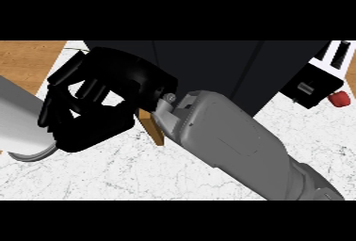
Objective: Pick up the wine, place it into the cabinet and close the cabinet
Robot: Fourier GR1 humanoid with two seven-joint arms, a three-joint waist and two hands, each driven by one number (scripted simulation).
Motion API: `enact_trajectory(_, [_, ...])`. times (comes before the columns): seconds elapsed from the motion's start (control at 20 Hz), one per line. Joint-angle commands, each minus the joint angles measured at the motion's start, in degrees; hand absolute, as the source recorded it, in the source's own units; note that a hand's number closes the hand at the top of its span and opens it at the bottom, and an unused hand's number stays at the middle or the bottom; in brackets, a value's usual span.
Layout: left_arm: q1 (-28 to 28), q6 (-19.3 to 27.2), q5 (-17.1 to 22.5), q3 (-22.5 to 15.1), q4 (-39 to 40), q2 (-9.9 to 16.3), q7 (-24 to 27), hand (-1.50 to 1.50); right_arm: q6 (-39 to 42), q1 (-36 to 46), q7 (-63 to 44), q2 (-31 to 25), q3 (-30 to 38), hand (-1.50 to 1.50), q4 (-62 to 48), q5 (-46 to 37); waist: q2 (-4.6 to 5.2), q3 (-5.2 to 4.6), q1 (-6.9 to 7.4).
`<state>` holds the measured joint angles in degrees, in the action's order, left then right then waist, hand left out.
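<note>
Right hand [97,101]: big in the head view, upper left of centre, its grey forearm [230,146] coming in from lower right. Fingers curled in. We can't see anything clamped inside, so we read it as closed on nothing visible.
Left hand: not in view.
Wine: no bottle we can pick out. Could be hidden behind the hand or already inside; can't tell which.
Cabinet [208,66]: dark body along the top, w/ a wooden door edge [151,127] poking out just below the hand, between hand and forearm. Door looks ajar, not flush.
Step in hand (our guess): closing the door, w/ the hand right at its edge.
How to do it well: we'd keep the knuckles on the door's free edge, push along its swing arc, not across it, and stop once it sits flush.
Table [139,174]: white marble top. Pale grey rounded object [21,127] at the left edge; what it is we can't tell.
Also: toaster-like appliance [319,77] w/ a red fruit-like object beside it, upper right, well apart from the hand.
</note>
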<state>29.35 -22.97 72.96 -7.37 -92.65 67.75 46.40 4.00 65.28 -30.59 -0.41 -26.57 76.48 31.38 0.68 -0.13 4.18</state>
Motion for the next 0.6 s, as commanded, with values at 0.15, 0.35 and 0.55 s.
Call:
enact_trajectory(0.15, [0.3,-5.2,-1.1,2.4,2.2,-1.9,0.8,-1.50,18.2,4.8,-3.9,0.2,1.2,1.50,-14.1,9.7,-0.16,0.02,-0.99])
enact_trajectory(0.35, [2.2,-5.1,-1.9,5.2,1.3,-3.1,0.3,-1.50,20.5,3.2,0.8,0.4,1.4,1.50,-20.5,12.3,-0.41,0.12,-1.15])
enact_trajectory(0.55, [-0.4,-6.1,-1.0,6.5,2.9,-3.9,-3.1,-1.50,23.2,7.3,5.5,0.4,2.5,1.50,-28.1,15.6,-0.07,0.06,-1.00])
